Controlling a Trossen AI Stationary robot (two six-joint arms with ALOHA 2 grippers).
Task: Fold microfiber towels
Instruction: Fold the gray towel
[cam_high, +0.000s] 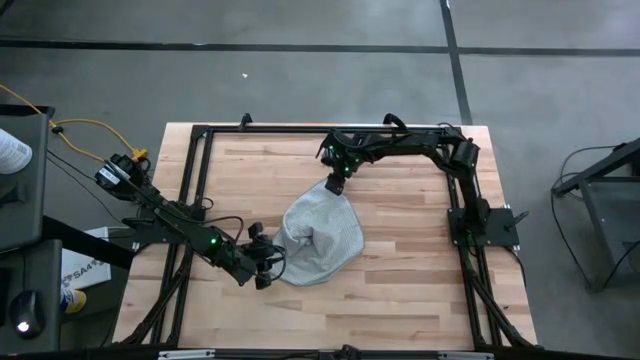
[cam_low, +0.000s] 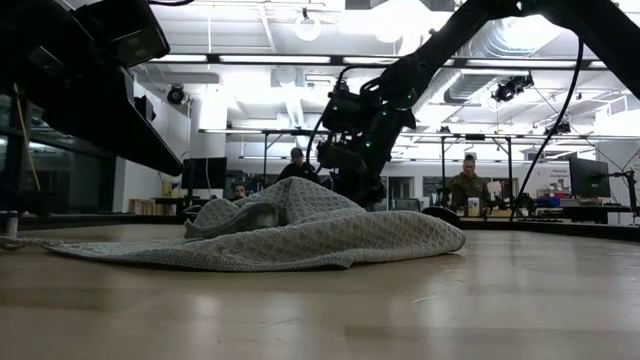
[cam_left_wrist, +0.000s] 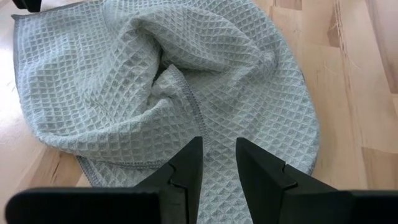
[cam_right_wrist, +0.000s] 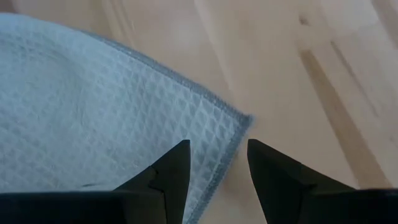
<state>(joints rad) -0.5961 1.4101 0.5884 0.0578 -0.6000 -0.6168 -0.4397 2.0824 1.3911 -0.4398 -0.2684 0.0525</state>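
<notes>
Towel (cam_high: 320, 238): light grey-blue waffle cloth, rumpled in a heap at mid table (cam_high: 420, 270), one corner reaching toward the far edge.
Left claw (cam_high: 268, 266): at the towel's near-left edge, fingers (cam_left_wrist: 186, 163) apart above the cloth, clamped on nothing.
Right claw (cam_high: 335, 184): over the far corner of the towel, fingers (cam_right_wrist: 171, 167) apart, straddling the hemmed edge, not gripping.
Background: people seated beyond the table.

A pale wooden table (cam_high: 400, 280) made of long planks, edged by a black metal frame (cam_high: 195, 160). One grey-blue waffle-weave towel (cam_high: 320, 240) lies crumpled near its middle, bunched into folds, one corner spread flat on the wood.
</notes>
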